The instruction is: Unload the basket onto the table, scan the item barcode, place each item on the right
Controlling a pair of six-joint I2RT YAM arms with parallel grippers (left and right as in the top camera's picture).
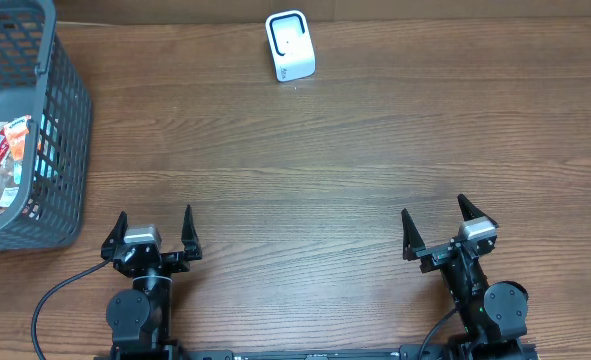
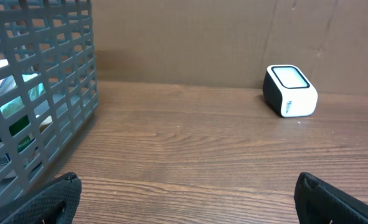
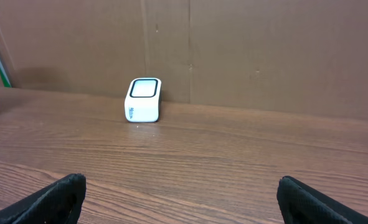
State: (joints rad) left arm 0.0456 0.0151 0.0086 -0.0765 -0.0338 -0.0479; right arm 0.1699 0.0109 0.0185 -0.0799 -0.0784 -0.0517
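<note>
Left gripper (image 1: 155, 220) — jaws spread wide, empty, right gripper (image 1: 434, 213) — the same

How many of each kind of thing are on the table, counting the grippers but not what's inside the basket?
Grey basket: 1
White scanner: 1
Open grippers: 2, the left gripper and the right gripper
Total: 4

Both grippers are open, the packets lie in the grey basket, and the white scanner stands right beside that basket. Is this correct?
No. The white scanner stands well apart from the grey basket, at the far edge of the table, near the middle; the overhead view shows it. The rest holds.
</note>
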